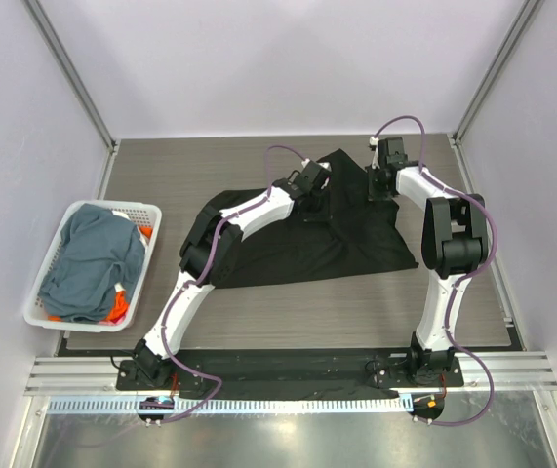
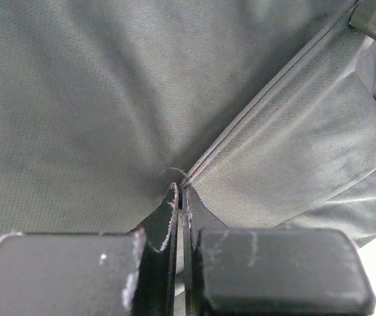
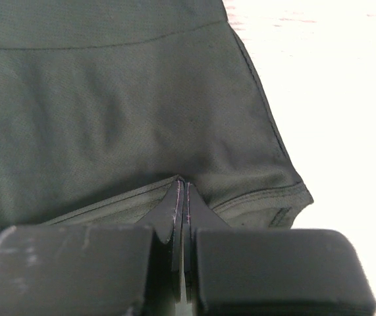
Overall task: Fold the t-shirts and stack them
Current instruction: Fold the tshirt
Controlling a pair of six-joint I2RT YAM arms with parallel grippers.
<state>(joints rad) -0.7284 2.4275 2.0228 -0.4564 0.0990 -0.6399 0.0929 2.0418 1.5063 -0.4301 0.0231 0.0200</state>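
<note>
- No readable text, labels, brands, numbers or signs in any view.
- Plain black cloth t-shirt (image 1: 337,244): both wrist close-ups show only bare fabric, seams and hem, nothing legible.
- White lattice-sided plastic basket (image 1: 112,206): no legible marking.
</note>
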